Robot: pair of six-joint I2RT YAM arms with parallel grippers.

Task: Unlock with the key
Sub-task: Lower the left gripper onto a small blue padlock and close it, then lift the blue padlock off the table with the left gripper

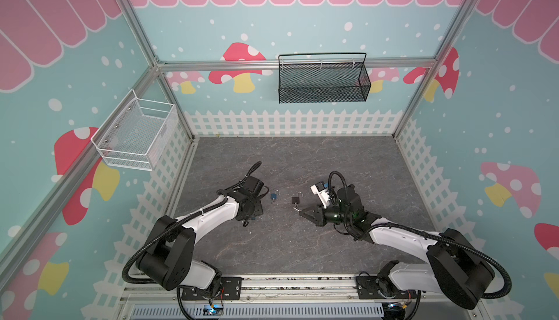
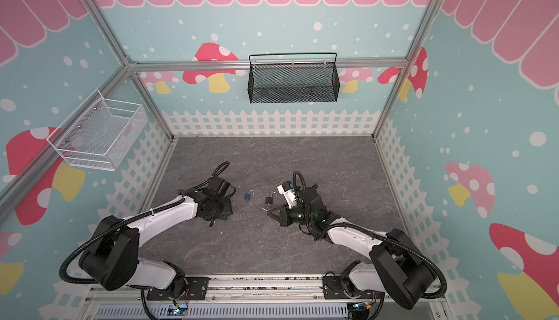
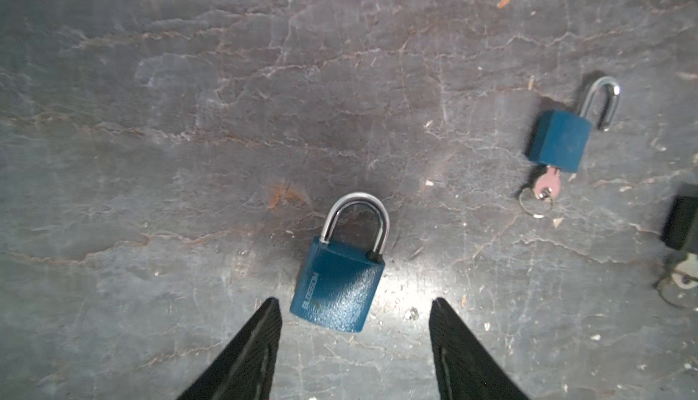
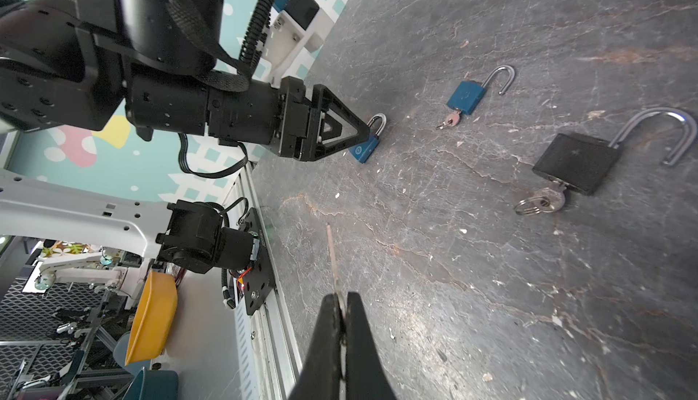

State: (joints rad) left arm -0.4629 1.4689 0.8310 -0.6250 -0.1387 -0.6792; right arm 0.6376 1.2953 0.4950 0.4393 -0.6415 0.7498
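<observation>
Both top views are evenly lit but a bit soft, and the walls (image 1: 302, 31) splay outward at the edges (proper wide-angle look). The left wrist view is dimmer, with a hot glare patch on the counter (image 3: 411, 284) beside the closed blue padlock (image 3: 336, 288), and a soft dark shadow around it.

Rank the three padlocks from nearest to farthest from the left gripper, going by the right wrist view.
1. Closed blue padlock, at the left gripper's fingertips.
2. Open blue padlock, lying toward the middle.
3. Open black padlock, farthest, on the right gripper's side.
</observation>
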